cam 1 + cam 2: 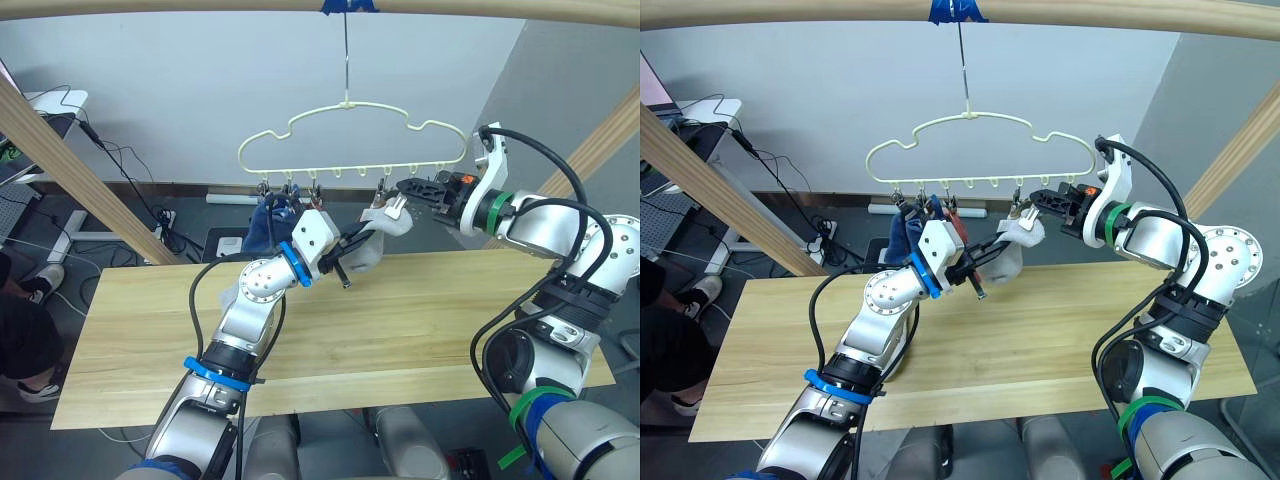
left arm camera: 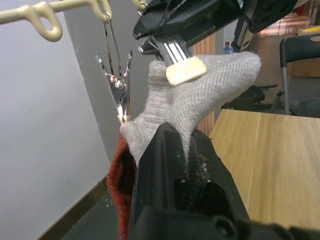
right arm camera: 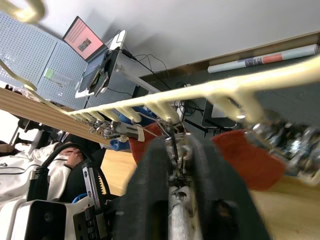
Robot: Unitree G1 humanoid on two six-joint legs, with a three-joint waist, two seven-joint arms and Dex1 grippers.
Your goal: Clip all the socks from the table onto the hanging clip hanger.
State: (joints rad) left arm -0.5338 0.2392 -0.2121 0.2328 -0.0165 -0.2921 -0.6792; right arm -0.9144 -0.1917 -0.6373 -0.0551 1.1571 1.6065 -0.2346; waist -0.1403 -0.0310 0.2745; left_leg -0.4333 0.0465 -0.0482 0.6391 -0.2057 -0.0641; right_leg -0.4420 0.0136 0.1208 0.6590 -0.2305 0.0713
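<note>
At frame centre, the left gripper (image 2: 187, 150) pinches a grey sock (image 1: 372, 245) just under the hanger (image 1: 352, 135) (which hangs from a pole (image 1: 320, 8) along the top edge). The right gripper (image 1: 412, 187), fingers pressed onto a clip (image 3: 175, 145), meets it from the right. Blue sock (image 1: 262, 225) and red sock (image 2: 119, 185) hang clipped left of centre, above the table (image 1: 420, 310).

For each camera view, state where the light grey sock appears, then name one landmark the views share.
Left eye view: grey sock centre, under the clip hanger.
Right eye view: centre, just right of the left hand.
Left wrist view: middle, pinched between that hand's fingers.
Right wrist view: cannot make it out.
Shared landmark: the hanger's pale yellow bar.
</note>
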